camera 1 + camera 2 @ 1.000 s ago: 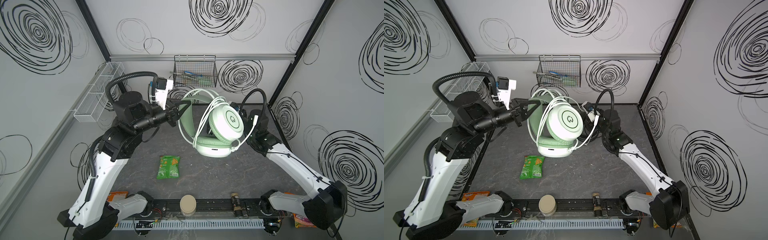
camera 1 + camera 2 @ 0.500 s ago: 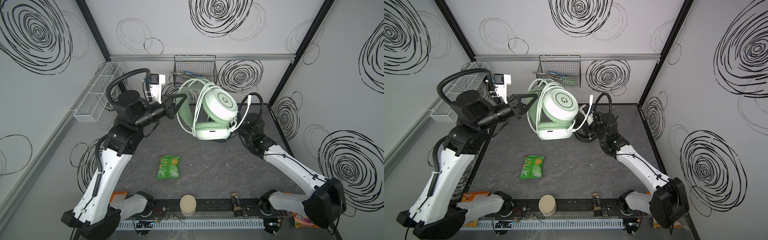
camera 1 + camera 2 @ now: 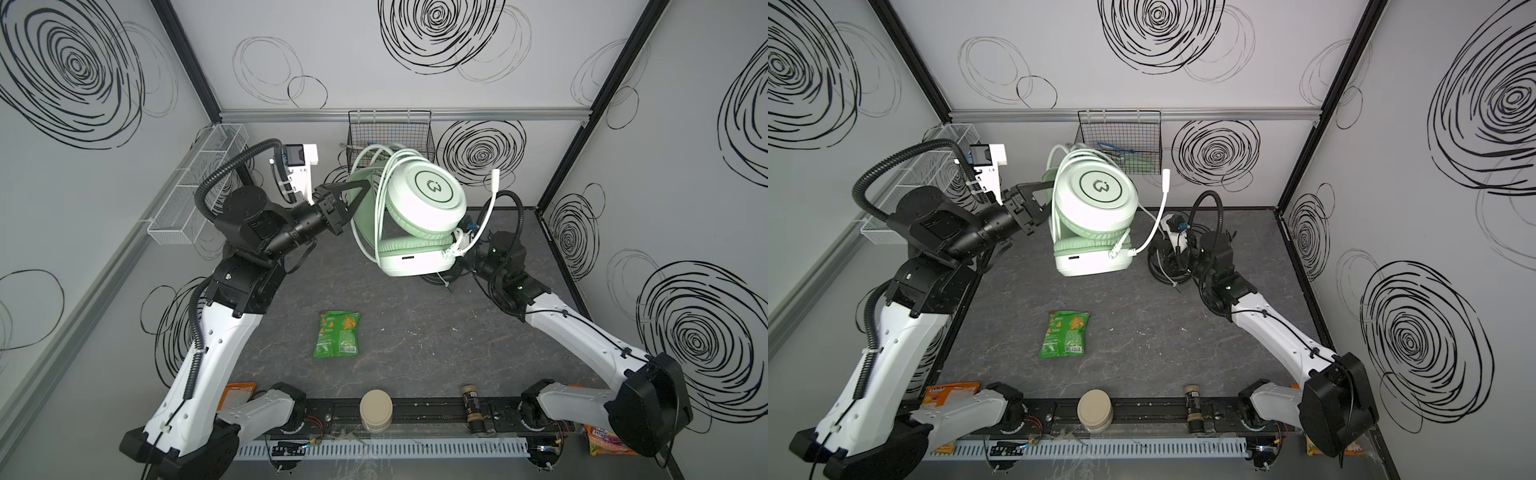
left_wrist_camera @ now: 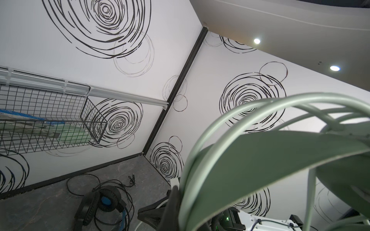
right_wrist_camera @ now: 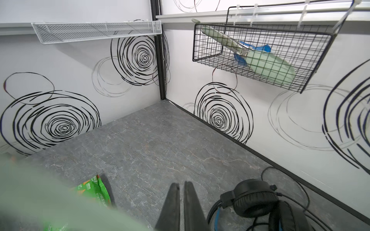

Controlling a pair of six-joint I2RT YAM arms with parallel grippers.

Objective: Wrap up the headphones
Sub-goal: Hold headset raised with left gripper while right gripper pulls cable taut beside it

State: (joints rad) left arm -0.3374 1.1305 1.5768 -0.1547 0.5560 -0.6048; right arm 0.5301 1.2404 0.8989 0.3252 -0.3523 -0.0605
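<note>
While left gripper (image 3: 361, 189) stays clamped on green headset (image 3: 428, 195), both top views show it carried back, away from right arm (image 3: 511, 266), height about the same. Cable (image 3: 379, 208) looped round it, mic (image 3: 494, 176) sticking up free.
Left wrist: band (image 4: 280, 160) in grip, loops over it.
Right wrist: right gripper (image 5: 180, 185) pinched together, empty; black headset (image 5: 258, 202) just beside, cord loose on table (image 5: 160, 130).
Judged: green wrap near done, tail untucked; black next.
</note>
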